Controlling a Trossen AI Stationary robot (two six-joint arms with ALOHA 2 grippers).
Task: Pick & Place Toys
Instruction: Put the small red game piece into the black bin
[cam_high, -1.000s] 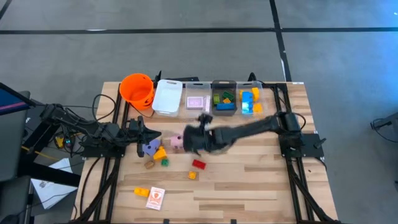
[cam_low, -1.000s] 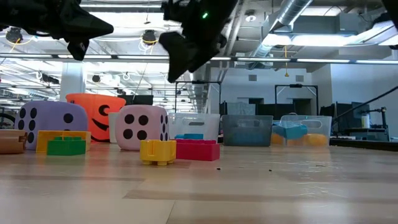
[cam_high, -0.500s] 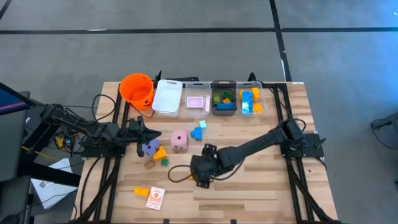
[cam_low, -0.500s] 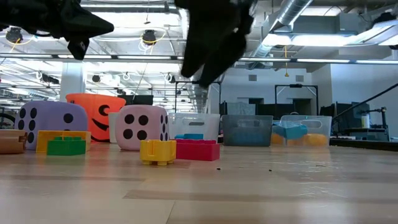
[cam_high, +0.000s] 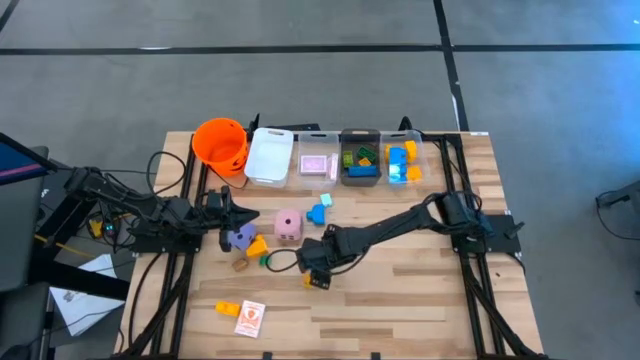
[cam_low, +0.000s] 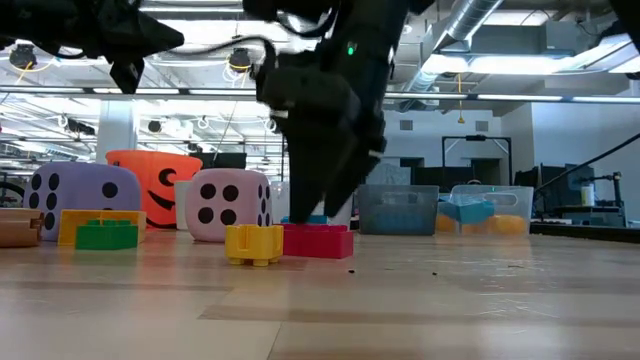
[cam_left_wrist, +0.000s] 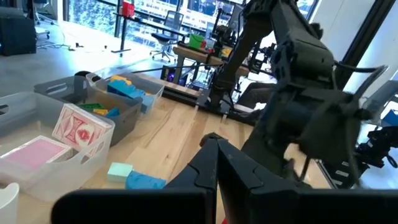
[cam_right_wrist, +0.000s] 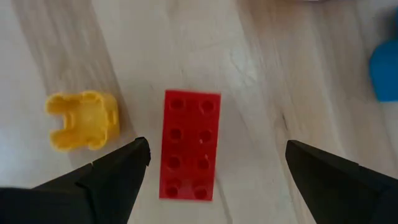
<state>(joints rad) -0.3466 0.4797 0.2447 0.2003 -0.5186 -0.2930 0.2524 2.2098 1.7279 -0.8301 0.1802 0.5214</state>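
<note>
A red brick (cam_right_wrist: 189, 144) lies flat on the table beside a small yellow piece (cam_right_wrist: 82, 120). My right gripper (cam_right_wrist: 216, 148) hangs open just above the brick, pointing steeply down, one finger on each side of it and touching nothing. In the low view the right gripper (cam_low: 322, 205) stands over the red brick (cam_low: 318, 241). My left gripper (cam_high: 245, 217) waits shut at the table's left, level, above a purple die (cam_high: 240, 238). A pink die (cam_high: 288, 225) and blue bricks (cam_high: 320, 212) lie nearby.
Along the far edge stand an orange bucket (cam_high: 221, 145), a white bin (cam_high: 269, 155), a bin with cards (cam_high: 317, 163), a dark bin (cam_high: 360, 160) and a clear bin (cam_high: 402, 160) with bricks. Yellow and green bricks (cam_high: 260, 252) lie by the dice; a yellow brick (cam_high: 228, 309) and a card (cam_high: 250, 318) lie near the front.
My right gripper has swung from beside the pink die toward the table's near edge, tipped over until it points steeply down, and sunk over the red brick. Its fingers have stayed open. The toys have not moved.
</note>
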